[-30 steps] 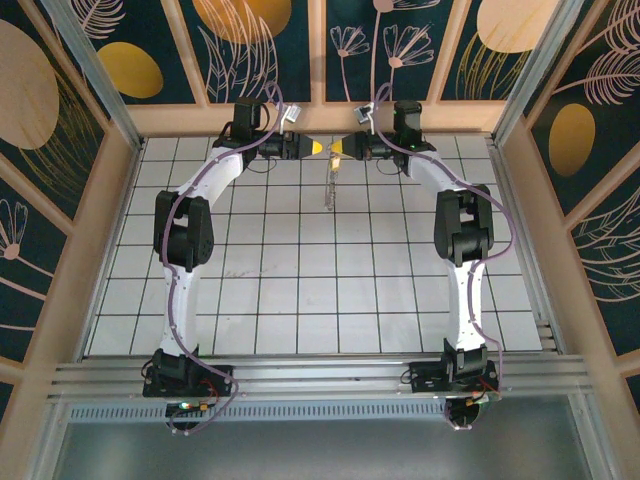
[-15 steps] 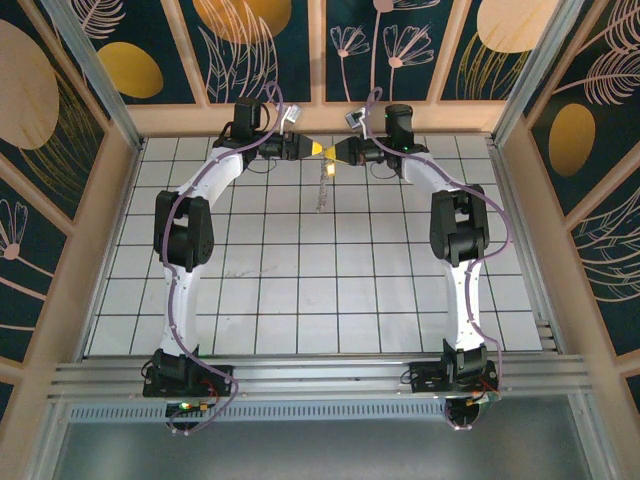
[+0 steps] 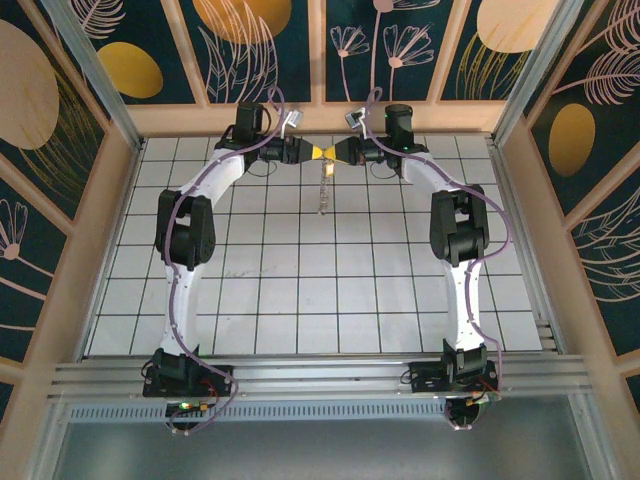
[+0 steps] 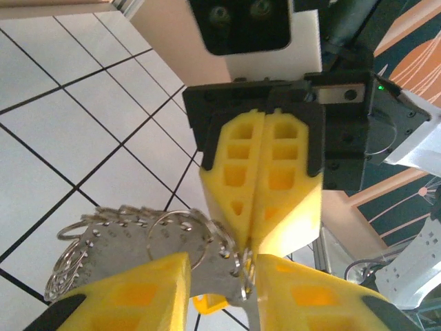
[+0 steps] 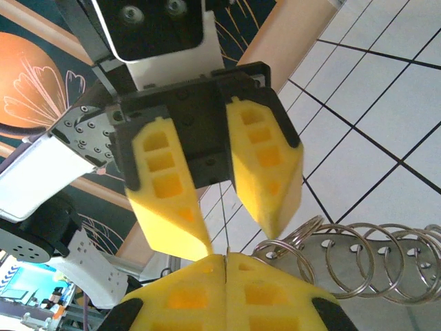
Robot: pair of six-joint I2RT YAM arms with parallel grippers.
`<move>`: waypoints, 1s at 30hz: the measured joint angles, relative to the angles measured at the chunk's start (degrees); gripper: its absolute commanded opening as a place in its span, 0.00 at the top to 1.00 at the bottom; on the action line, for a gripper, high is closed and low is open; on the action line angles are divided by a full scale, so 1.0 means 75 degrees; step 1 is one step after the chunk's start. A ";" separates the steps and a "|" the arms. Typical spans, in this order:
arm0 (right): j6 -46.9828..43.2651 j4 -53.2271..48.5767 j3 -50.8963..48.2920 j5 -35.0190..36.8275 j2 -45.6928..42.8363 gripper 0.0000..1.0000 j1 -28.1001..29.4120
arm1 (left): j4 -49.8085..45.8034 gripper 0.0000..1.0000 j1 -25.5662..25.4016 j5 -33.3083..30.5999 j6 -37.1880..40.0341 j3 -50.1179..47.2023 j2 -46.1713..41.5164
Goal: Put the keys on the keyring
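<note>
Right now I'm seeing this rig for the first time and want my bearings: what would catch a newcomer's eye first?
The left arm and right arm reach to the far edge of the tiled table and meet tip to tip, yellow jaws nose to nose. Between them dangles a bunch of silver rings and keys, pinched in the shut right jaws, with the left jaws standing apart on either side of it.
</note>
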 measured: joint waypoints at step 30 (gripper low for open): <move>0.0000 -0.0055 0.0201 0.0070 0.0085 1.00 0.0038 | 0.0137 0.76 -0.0003 0.0154 -0.0087 -0.0052 0.0047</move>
